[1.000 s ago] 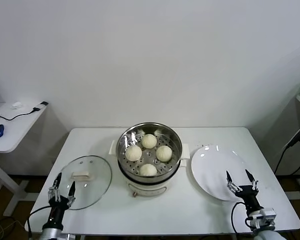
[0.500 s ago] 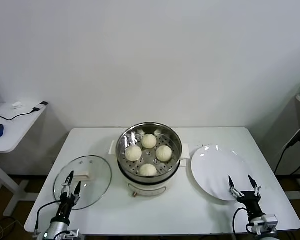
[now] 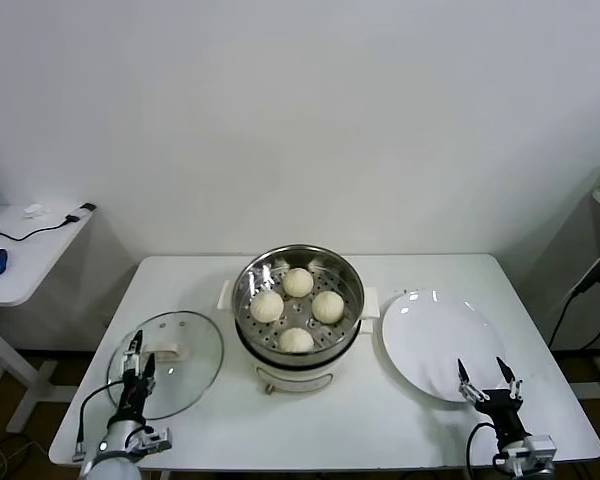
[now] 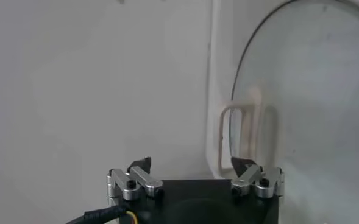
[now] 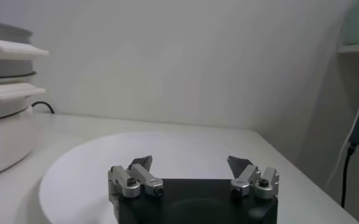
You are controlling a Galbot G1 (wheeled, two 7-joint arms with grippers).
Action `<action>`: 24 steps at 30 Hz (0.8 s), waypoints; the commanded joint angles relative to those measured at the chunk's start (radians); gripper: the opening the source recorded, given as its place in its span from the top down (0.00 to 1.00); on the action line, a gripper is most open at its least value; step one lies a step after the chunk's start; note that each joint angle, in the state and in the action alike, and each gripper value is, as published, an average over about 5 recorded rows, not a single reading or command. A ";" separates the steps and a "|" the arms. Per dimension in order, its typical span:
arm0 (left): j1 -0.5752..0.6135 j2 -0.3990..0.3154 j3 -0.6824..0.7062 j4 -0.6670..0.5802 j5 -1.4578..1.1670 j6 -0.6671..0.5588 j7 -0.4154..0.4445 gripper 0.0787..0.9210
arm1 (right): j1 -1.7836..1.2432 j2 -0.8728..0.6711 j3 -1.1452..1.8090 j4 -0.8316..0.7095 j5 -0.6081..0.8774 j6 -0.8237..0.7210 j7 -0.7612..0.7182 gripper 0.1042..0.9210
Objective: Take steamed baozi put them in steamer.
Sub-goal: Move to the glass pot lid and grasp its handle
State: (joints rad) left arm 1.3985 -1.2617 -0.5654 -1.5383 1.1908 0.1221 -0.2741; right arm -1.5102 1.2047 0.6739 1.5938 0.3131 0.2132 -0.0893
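The steamer (image 3: 352,312) stands mid-table, a shiny steel pot on a cream base. Four cream-white baozi lie on its perforated tray: one at the back (image 3: 298,282), one on the left (image 3: 267,305), one on the right (image 3: 328,306) and one at the front (image 3: 297,340). My left gripper (image 3: 138,362) is open and empty, low over the near edge of the glass lid (image 3: 195,350). In the left wrist view my left gripper (image 4: 192,163) faces the lid handle (image 4: 240,131). My right gripper (image 3: 480,374) is open and empty at the plate's near edge, and it also shows in the right wrist view (image 5: 190,162).
A flat white plate (image 3: 430,335) lies right of the steamer, bare, and also shows in the right wrist view (image 5: 167,149). The steamer base shows at that view's edge (image 5: 2,122). A side table (image 3: 25,250) with a cable and a blue object stands far left.
My left gripper has shifted right and slightly rearward onto the lid's near edge and turned. My right gripper has drawn back a little toward the front edge. The baozi have not moved.
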 commanded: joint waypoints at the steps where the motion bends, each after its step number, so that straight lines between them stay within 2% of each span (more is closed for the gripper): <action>1: -0.038 -0.021 0.022 0.023 -0.020 0.053 0.023 0.12 | 0.004 0.007 0.000 -0.004 -0.003 -0.001 -0.002 0.12; 9: -0.067 -0.033 0.018 0.076 -0.009 0.023 -0.025 0.15 | -0.004 0.009 0.003 -0.008 -0.005 0.001 -0.001 0.12; 24: -0.089 -0.019 0.012 0.164 0.023 -0.073 -0.073 0.66 | -0.012 0.023 0.010 0.007 -0.009 -0.002 -0.001 0.12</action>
State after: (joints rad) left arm 1.3241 -1.2839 -0.5532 -1.4217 1.2059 0.1004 -0.3260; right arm -1.5214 1.2242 0.6819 1.5972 0.3041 0.2120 -0.0901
